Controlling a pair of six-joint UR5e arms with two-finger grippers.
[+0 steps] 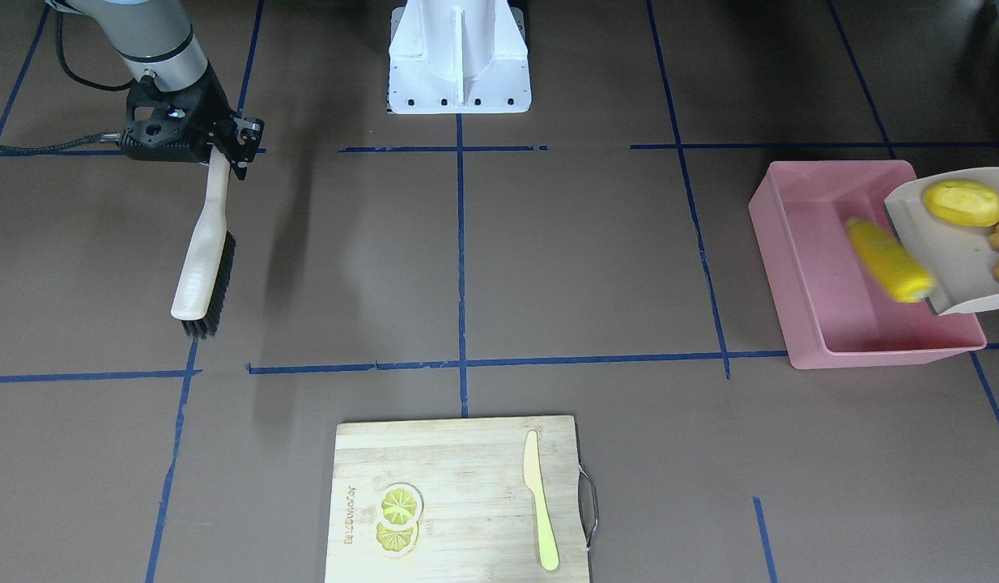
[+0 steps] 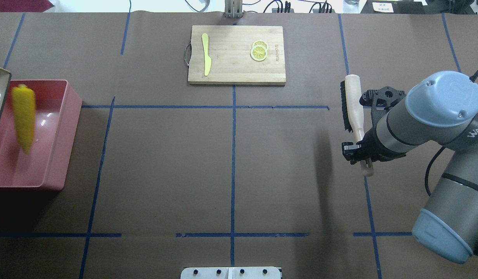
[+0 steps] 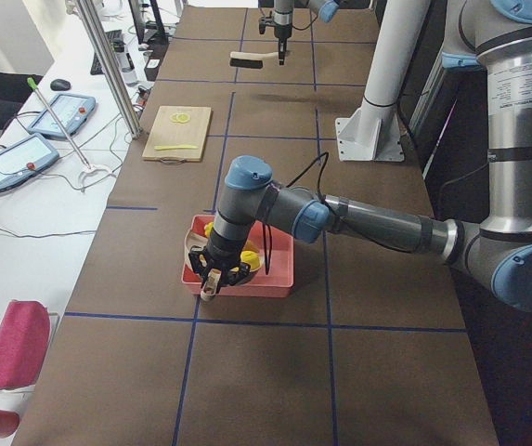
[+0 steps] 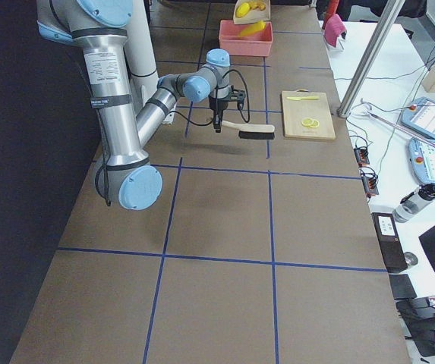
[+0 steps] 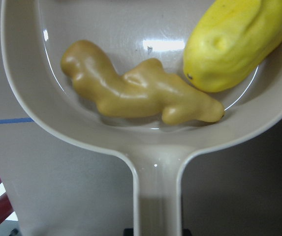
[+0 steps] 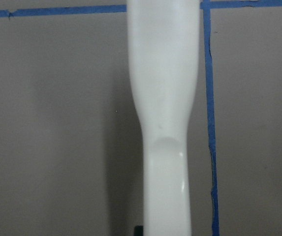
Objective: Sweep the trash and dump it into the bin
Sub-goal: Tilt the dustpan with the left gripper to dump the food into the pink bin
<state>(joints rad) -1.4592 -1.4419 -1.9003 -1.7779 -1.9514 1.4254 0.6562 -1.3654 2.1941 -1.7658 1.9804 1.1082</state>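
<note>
Left pincer [image 3: 217,272], its grip not visible, tips the dustpan [image 5: 155,157] over the bin [image 1: 815,235] below it. The corn cob [image 1: 890,261] drops in, while the potato lump [image 5: 236,44] and ginger root [image 5: 136,93] lie just behind. A steeper, steady tilt should clear them. Right pincer [image 1: 222,151] clenches the brush [image 1: 204,267].

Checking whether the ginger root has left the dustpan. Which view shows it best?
The left wrist-mounted view: the ginger root fills the frame, lying whole in the dustpan. The front-facing view catches only part of it at the right edge. The overhead view misses it; in the side views it is hidden or too small to tell.
</note>
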